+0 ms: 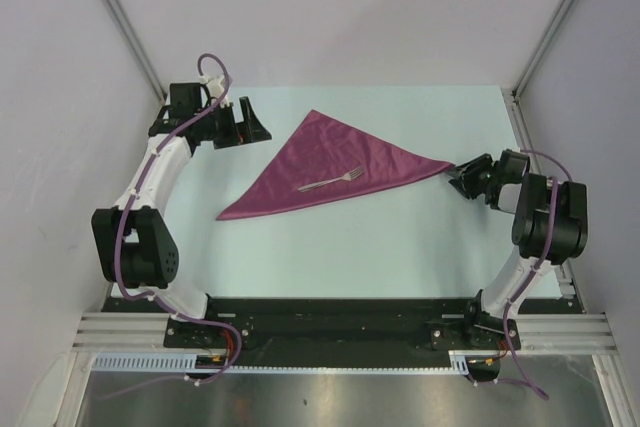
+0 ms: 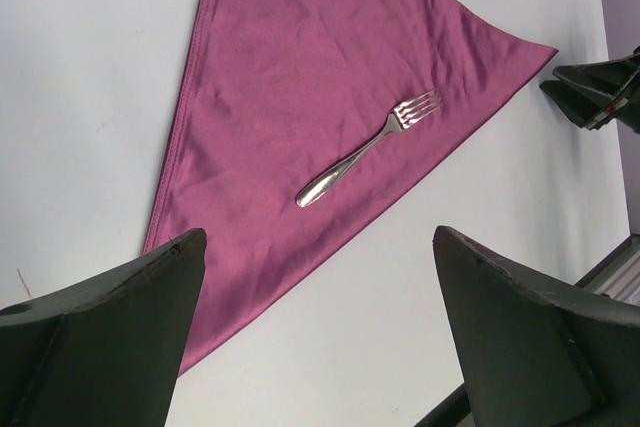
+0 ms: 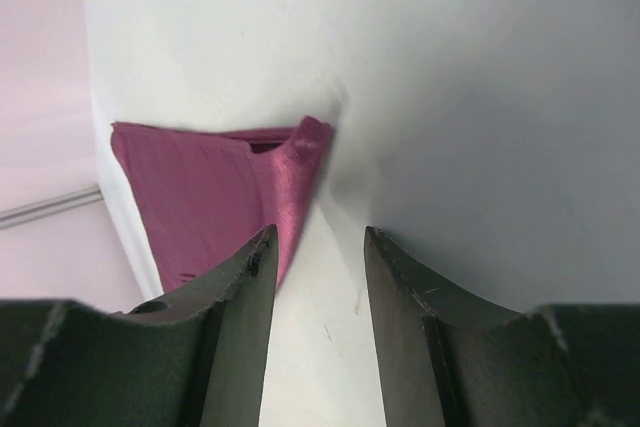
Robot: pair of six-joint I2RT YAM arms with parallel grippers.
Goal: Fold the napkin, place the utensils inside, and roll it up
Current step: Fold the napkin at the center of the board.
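1. Your napkin [image 1: 330, 172] lay on the table [image 1: 400, 257] as a flat triangle in the far half of the surface. One corner pointed toward the far edge. A long tip reached toward the right edge. The third corner lay toward the left edge, nearer the middle of the surface.
2. Your fork [image 1: 331, 183] rested on top of the napkin, close to the cloth's long near side. Its tines pointed toward the right edge and its handle toward the left edge (the cloth beneath it showed only light creases).
3. Your left gripper [image 1: 245, 125] stood near the far-left corner of the surface, just beside the napkin's far corner. Its jaws were spread wide and grasped nothing. In its wrist view both fingers [image 2: 110, 327] were clear of the cloth, with the napkin and fork lying beyond them.
4. Your right gripper [image 1: 462, 179] stood near the right edge, at the napkin's long tip. Its jaws were partly apart, with a strip of the napkin and bare table showing between them, so nothing was gripped.
5. In the right wrist view the napkin's tip was slightly raised and puckered, just beside one finger [image 3: 240, 297]. I could not tell whether cloth and finger were touching.
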